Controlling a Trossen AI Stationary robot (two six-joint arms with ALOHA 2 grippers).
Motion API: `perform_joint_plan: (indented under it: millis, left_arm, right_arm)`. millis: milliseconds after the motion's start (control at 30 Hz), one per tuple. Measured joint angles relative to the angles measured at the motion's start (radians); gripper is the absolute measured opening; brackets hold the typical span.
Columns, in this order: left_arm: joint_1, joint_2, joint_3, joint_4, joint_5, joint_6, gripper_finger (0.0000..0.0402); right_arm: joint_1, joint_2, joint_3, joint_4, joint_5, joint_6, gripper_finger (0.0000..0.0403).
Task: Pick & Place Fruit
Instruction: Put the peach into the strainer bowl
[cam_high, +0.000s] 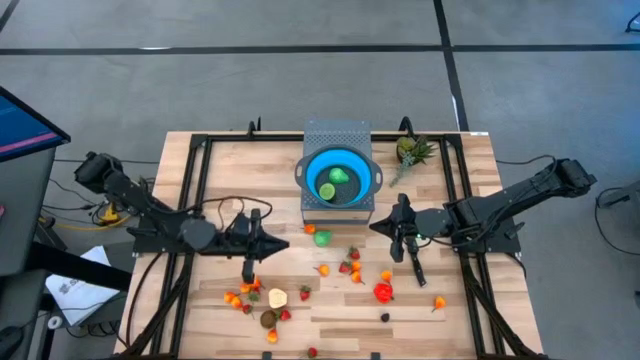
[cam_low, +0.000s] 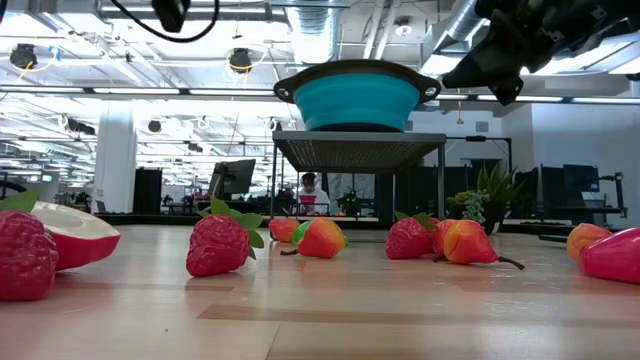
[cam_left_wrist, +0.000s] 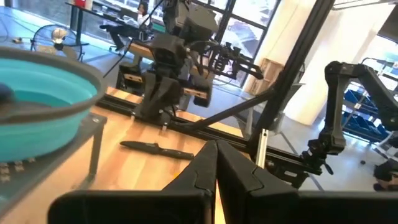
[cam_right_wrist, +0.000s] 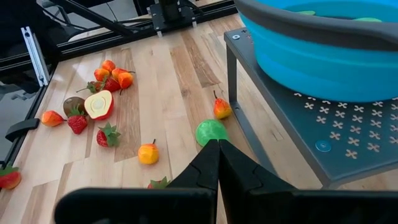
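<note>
**Both arms over the table, jaws closed**

The left arm reaches in from the table's left edge, its left gripper (cam_high: 250, 268) pointing to the right with fingers (cam_left_wrist: 205, 171) pressed together. The right arm stretches in from the right side, its right gripper (cam_high: 417, 272) angled to the left, fingers (cam_right_wrist: 211, 163) likewise shut and empty.

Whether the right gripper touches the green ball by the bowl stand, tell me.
Apart. The right wrist view shows the right gripper shut and raised, the green ball on the table beyond its tips; the high view shows bare wood between them.
</note>
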Motion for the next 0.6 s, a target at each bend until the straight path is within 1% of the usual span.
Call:
perform_joint_plan:
  millis: [67, 200, 267, 333, 467, 600]
  left_arm:
    - [-0.028, 0.017, 0.011, -0.006, -0.024, -0.006, 0.0001]
    - [-0.066, 0.071, 0.064, -0.003, -0.025, 0.002, 0.0001]
    - [-0.079, 0.100, 0.093, -0.035, -0.025, 0.006, 0.0001]
    - [-0.089, 0.121, 0.130, -0.103, -0.025, -0.012, 0.0001]
    - [-0.108, 0.169, 0.201, -0.277, -0.034, -0.114, 0.0001]
    - [-0.131, 0.213, 0.277, -0.448, -0.074, -0.211, 0.0001]
  right_arm:
    - [0.000, 0.000, 0.000, 0.002, 0.000, 0.000, 0.0000]
    - [0.000, 0.000, 0.000, 0.035, -0.001, 0.000, 0.0000]
    - [0.000, 0.000, 0.000, 0.053, -0.001, 0.000, 0.0000]
    - [0.000, 0.000, 0.000, 0.066, -0.001, 0.000, 0.0000]
    - [0.000, 0.000, 0.000, 0.093, 0.000, 0.000, 0.0000]
    - [0.000, 0.000, 0.000, 0.094, 0.000, 0.000, 0.0000]
